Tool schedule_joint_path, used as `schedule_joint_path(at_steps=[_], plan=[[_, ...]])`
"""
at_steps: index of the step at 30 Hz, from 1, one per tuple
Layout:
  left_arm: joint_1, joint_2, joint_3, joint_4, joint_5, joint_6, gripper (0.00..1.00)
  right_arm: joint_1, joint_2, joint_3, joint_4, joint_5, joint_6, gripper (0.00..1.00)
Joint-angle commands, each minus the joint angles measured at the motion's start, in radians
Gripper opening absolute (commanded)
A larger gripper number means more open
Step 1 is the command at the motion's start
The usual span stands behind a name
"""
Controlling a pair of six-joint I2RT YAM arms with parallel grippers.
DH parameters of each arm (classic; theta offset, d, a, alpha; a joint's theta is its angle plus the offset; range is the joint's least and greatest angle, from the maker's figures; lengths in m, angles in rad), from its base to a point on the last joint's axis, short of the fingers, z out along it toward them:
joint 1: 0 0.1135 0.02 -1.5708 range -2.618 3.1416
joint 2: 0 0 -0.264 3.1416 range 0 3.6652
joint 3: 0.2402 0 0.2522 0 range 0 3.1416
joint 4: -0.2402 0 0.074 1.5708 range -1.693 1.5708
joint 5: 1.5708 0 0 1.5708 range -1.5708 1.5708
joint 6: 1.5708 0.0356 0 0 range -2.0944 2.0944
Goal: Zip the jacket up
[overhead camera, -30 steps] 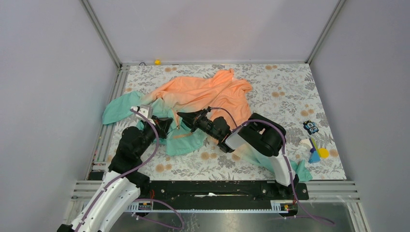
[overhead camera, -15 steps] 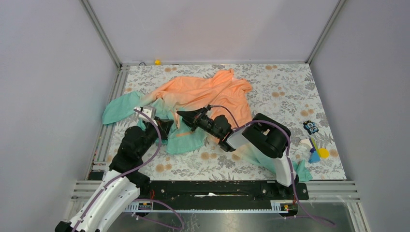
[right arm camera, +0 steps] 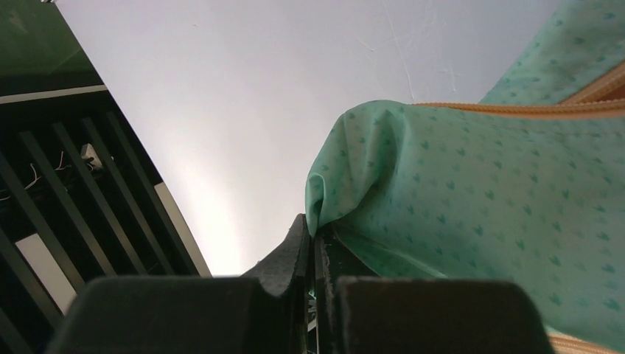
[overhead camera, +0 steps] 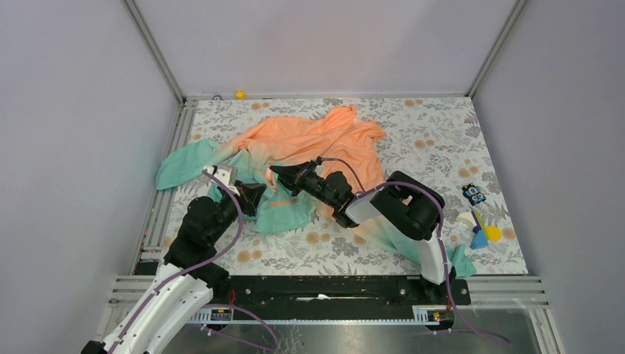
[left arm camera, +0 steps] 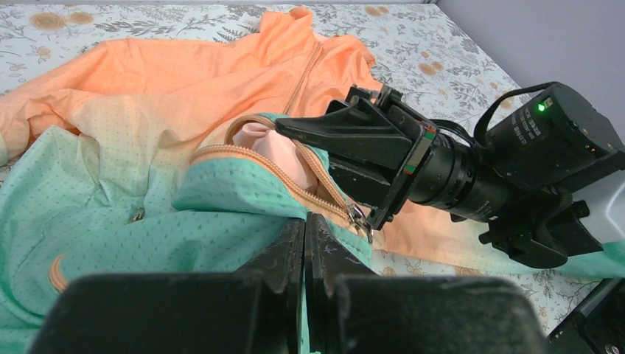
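The jacket (overhead camera: 317, 140) is lying crumpled on the floral table (overhead camera: 435, 125), spreading across the centre and left of the top view. Its long axis is running diagonally. The orange collar (overhead camera: 346, 112) is pointing toward the upper middle of the frame, and the teal hem (overhead camera: 284, 214) is trailing toward the lower left. One sleeve (overhead camera: 180, 166) is reaching out toward the left edge, while the second sleeve (overhead camera: 461, 259) is passing under the right arm toward the lower right.

The left gripper (left arm camera: 306, 240) is sitting at the bottom centre of its wrist view with its fingers pressed together, pinching teal fabric just beside the lower end of the orange zipper (left arm camera: 250, 151). The right gripper (right arm camera: 313, 243) is likewise clamping a fold of the teal edge at the lower middle of its own view. In the top view the two grippers are meeting close together over the hem, left of centre. The zipper is gaping open in a loop there, its metal pull (left arm camera: 359, 218) hanging just beneath the right gripper.
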Motion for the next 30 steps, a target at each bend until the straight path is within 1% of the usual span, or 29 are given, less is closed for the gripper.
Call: schedule_joint_path(at_steps=[1, 4, 9, 12, 15, 16, 20, 23, 25, 28, 30], plan=[[-0.015, 0.006, 0.006, 0.040, 0.017, -0.005, 0.00, -0.013, -0.015, 0.069, 0.003, -0.022, 0.162, 0.00], [-0.023, 0.019, 0.010, 0.036, 0.020, -0.005, 0.00, -0.013, -0.007, 0.087, -0.001, -0.031, 0.160, 0.00], [-0.025, 0.035, 0.049, -0.011, -0.030, -0.035, 0.01, -0.013, -0.013, 0.069, 0.009, -0.033, 0.149, 0.00], [-0.025, 0.025, 0.070, -0.039, -0.065, -0.119, 0.16, -0.013, -0.004, 0.066, 0.027, -0.036, 0.151, 0.00], [-0.025, 0.017, 0.097, -0.099, -0.125, -0.240, 0.38, -0.014, 0.005, 0.065, 0.045, -0.036, 0.153, 0.00], [-0.025, 0.018, 0.111, -0.129, -0.136, -0.275, 0.43, -0.013, 0.007, 0.064, 0.046, -0.036, 0.153, 0.00], [-0.025, 0.026, 0.174, -0.298, -0.172, -0.439, 0.52, -0.013, 0.011, 0.060, 0.054, -0.035, 0.150, 0.00], [-0.025, 0.019, 0.213, -0.427, -0.216, -0.612, 0.57, -0.013, 0.014, 0.058, 0.062, -0.034, 0.149, 0.00], [-0.025, -0.010, 0.214, -0.463, -0.216, -0.708, 0.57, -0.013, 0.015, 0.058, 0.065, -0.035, 0.148, 0.00], [-0.025, -0.073, 0.181, -0.454, -0.212, -0.829, 0.55, -0.013, 0.017, 0.059, 0.069, -0.035, 0.148, 0.00], [-0.025, -0.113, 0.145, -0.403, -0.204, -0.858, 0.54, -0.013, 0.019, 0.061, 0.073, -0.036, 0.148, 0.00]])
